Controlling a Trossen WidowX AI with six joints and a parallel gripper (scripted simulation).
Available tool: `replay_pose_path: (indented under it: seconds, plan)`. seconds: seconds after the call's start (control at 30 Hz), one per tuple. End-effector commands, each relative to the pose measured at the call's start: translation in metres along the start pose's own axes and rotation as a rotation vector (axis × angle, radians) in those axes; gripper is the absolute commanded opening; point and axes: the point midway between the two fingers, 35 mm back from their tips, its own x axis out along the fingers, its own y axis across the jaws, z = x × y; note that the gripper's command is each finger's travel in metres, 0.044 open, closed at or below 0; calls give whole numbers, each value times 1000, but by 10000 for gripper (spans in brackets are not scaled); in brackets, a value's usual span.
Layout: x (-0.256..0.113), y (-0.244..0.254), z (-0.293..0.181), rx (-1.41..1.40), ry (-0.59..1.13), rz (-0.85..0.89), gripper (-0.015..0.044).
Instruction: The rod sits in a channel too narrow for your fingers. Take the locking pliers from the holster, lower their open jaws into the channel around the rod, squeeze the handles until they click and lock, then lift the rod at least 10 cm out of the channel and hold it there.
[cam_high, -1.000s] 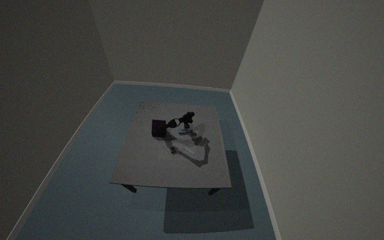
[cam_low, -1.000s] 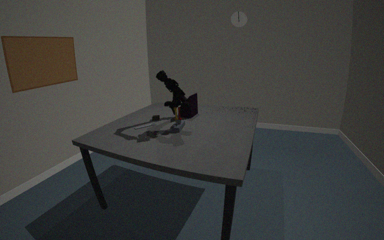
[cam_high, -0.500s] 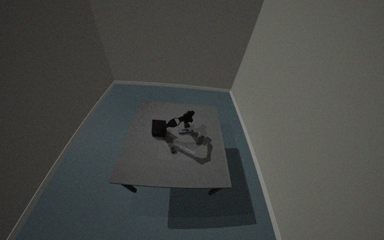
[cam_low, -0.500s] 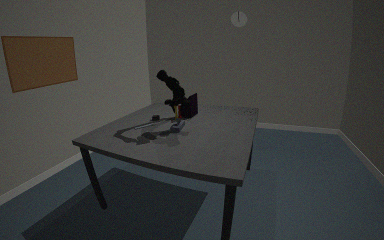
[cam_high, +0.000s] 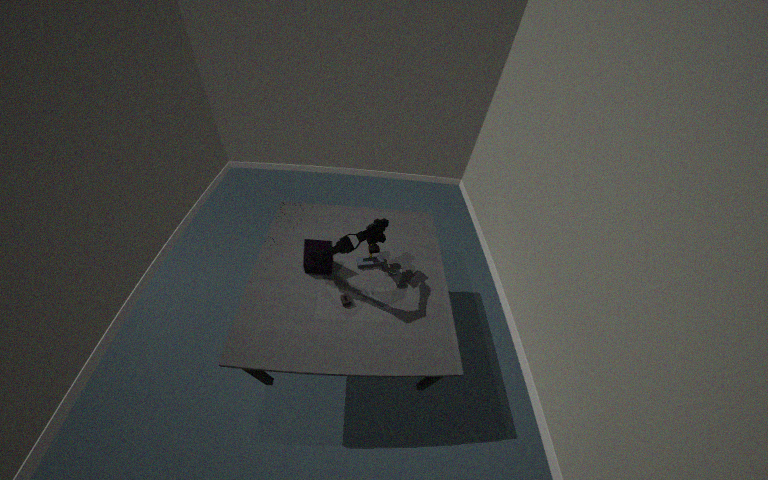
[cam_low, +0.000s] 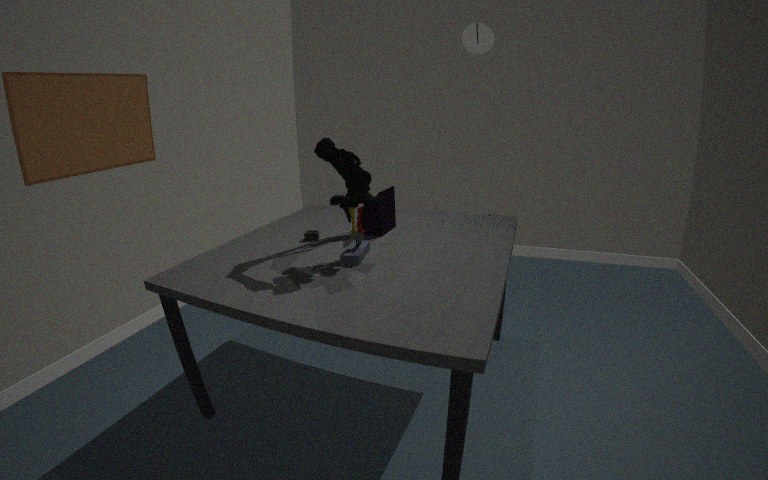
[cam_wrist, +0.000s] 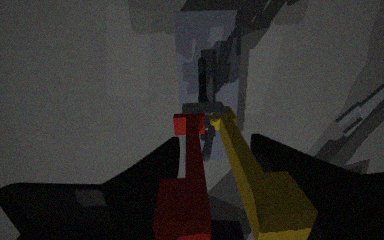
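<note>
The locking pliers have a yellow handle (cam_low: 353, 220) (cam_wrist: 237, 150) and a red handle (cam_low: 360, 219) (cam_wrist: 194, 150). My gripper (cam_low: 356, 217) (cam_wrist: 215, 141) is shut on the handles, one black finger outside each, and the pliers hang upright, jaws down. Their grey pivot (cam_wrist: 202, 107) shows in the wrist view. The pale blue-grey channel block (cam_high: 362, 265) (cam_low: 352, 260) (cam_wrist: 185, 45) lies below. Narrow dark bars beyond the pivot look like the jaws, at or just above the channel; the depth is unclear. I cannot tell the rod apart from them in the shadow.
A dark purple box (cam_high: 318, 257) (cam_low: 382, 215) stands beside the arm. A small dark block (cam_high: 346, 301) (cam_low: 310, 234), possibly the holster, stands on the grey table (cam_high: 339, 345) (cam_low: 424, 305), apart from the channel block. The arm's shadow crosses the table.
</note>
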Motion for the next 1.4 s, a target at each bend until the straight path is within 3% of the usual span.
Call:
replay_pose_path:
  seconds: [0.0,1.37]
  plan:
    - [-6,2,2,7,-9,4,101]
    - [-48,-2,20,11,-239,7,101]
